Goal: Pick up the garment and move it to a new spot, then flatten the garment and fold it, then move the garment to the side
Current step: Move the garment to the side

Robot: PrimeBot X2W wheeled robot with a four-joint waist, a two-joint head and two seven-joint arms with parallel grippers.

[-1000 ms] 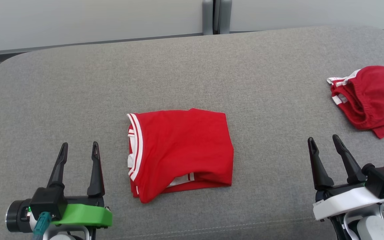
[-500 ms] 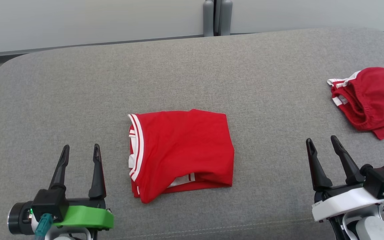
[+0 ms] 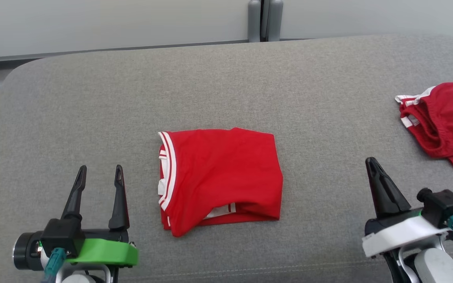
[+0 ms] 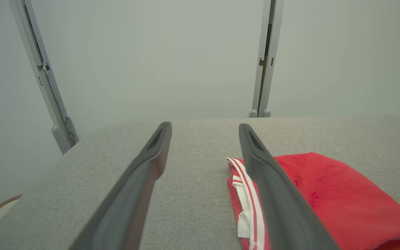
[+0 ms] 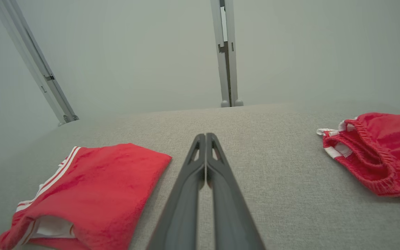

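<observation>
Grey couch (image 3: 132, 98), folded garment (image 3: 220, 177) (red)

The left gripper (image 4: 204, 126) hangs above a grey woven fabric surface (image 4: 193, 194), its two long dark fingers spread wide with nothing between them. Just to its right lies a folded red cloth garment with white stripes (image 4: 325, 187), the striped edge partly hidden behind the right finger. Far beyond, a pale wall (image 4: 151, 52) carries a grey upright post (image 4: 264, 69).

1. Folded red cloth garment (image 3: 222, 177): plain red, twin white stripes along one edge
2. Crumpled red cloth garment (image 3: 442, 122): red, white-striped trim
3. Padded fabric counter (image 3: 226, 90): plain grey
4. Left gripper (image 3: 100, 169): black, green collar; right gripper (image 3: 370, 162): black, white collar
</observation>
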